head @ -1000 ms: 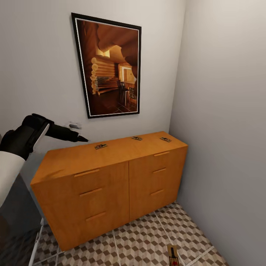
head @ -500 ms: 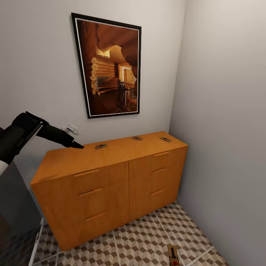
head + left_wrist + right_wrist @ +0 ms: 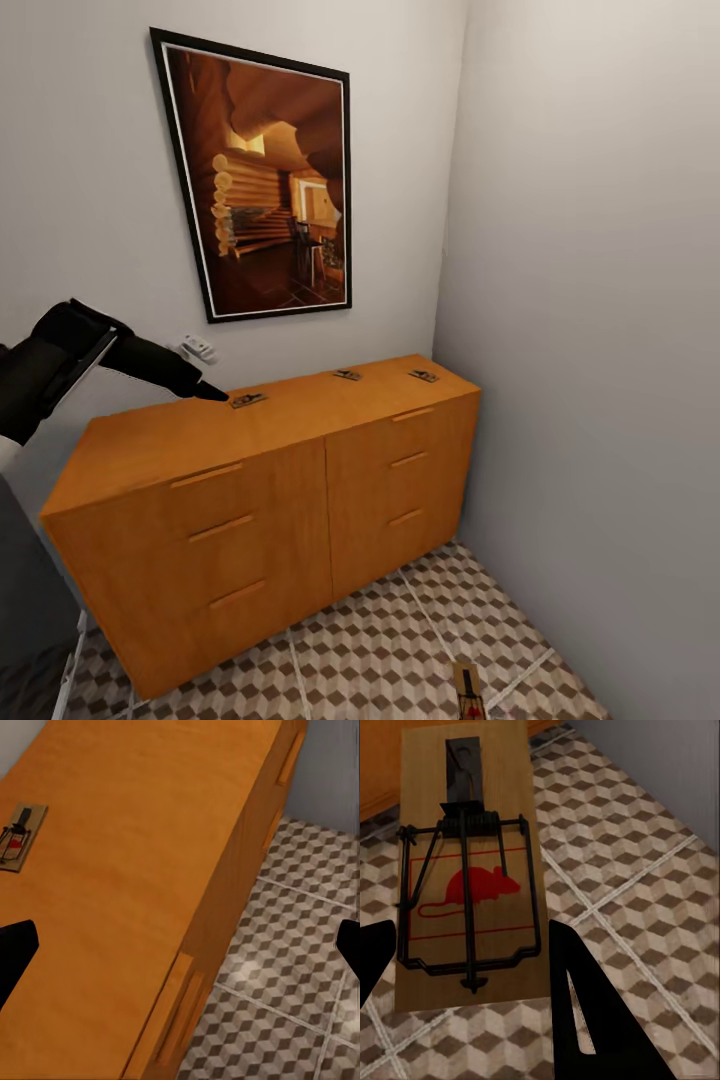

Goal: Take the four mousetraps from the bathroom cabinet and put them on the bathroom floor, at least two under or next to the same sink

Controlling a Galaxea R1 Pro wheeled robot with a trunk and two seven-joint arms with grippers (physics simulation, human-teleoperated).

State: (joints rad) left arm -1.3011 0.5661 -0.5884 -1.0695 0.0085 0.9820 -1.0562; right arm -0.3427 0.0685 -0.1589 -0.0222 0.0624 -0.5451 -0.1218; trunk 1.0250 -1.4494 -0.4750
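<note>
Orange-brown wood makes up the cabinet (image 3: 250, 500), which is set against the back wall in a corner, six drawer fronts facing the camera. Cube-patterned tiles cover the floor (image 3: 400, 650) in front of it. A framed picture (image 3: 260, 180) is hung on the wall above the cabinet.

Three mousetraps are seen lying flat along the back edge of the cabinet top in the head view: a left trap (image 3: 248, 400), a middle trap (image 3: 347, 375) and a right trap (image 3: 424, 376), well apart from one another. A fourth trap (image 3: 466, 690) is seen at the 5 o'clock edge of the head view, over the tiles.

The left tool (image 3: 205, 391) is held over the cabinet top, just beside the left trap, which lies toward 3 o'clock from its tip. In the left wrist view that trap (image 3: 18, 836) is flat on the wood, apart from both fingers (image 3: 15, 952), which are spread wide with nothing between them.

In the right wrist view the fourth trap (image 3: 469, 870) lies between the fingers of the right tool (image 3: 472, 960), with tiles behind; whether the fingers are pressed against it cannot be told.
</note>
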